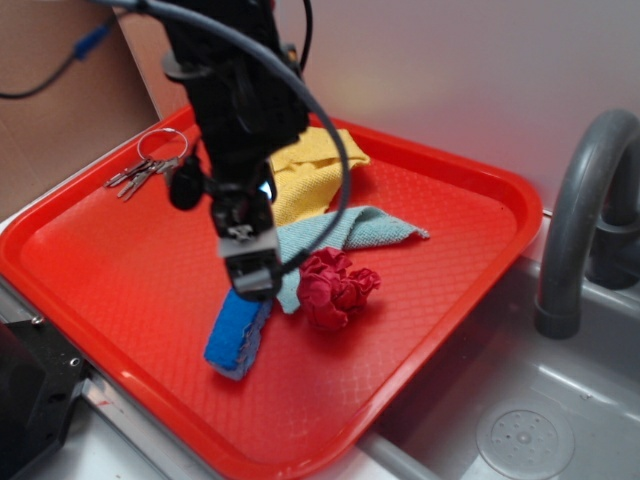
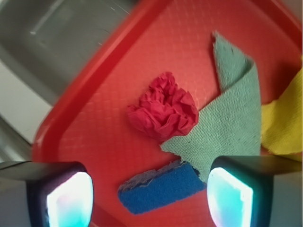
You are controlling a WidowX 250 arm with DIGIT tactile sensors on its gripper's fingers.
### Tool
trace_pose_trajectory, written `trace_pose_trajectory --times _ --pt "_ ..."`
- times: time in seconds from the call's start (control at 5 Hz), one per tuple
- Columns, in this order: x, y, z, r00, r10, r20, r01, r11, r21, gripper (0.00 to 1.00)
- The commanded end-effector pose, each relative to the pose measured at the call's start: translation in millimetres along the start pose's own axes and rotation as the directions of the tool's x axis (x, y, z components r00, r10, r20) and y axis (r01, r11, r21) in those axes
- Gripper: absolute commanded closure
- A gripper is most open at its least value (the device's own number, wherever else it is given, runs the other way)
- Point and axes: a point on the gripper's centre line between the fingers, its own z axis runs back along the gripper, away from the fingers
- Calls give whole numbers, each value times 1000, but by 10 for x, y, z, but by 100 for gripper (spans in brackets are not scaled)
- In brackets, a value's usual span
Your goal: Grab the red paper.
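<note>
The red paper (image 1: 336, 288) (image 2: 164, 112) is a small dark red crumpled ball lying on the big red tray (image 1: 120, 270) (image 2: 113, 61), touching the edge of the light blue cloth (image 1: 345, 231) (image 2: 232, 127). My gripper (image 1: 250, 272) (image 2: 149, 198) hangs above the tray, just left of the paper in the exterior view, over the blue sponge (image 1: 238, 335) (image 2: 161, 187). Its two fingers stand wide apart with nothing held between them. In the wrist view the paper lies ahead of the fingers, beyond the sponge.
A yellow cloth (image 1: 305, 172) (image 2: 284, 123) lies at the back of the tray, partly under the arm. A key ring (image 1: 150, 165) rests near the tray's back left rim. A grey sink (image 1: 520, 420) and a faucet (image 1: 580, 220) stand to the right.
</note>
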Motion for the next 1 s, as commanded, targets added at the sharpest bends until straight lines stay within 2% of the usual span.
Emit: trace_pose_trajectory --times 0.0,0.2,0.6,0.8 --pt "173 179 -235 993 121 -6 -121 992 18 0" --pt "225 193 -422 992 120 -36 -121 992 -26 0" --pt "360 48 -712 993 90 -78 -98 989 -114 0" --pt "431 39 -748 994 84 -70 -93 985 -145 0"
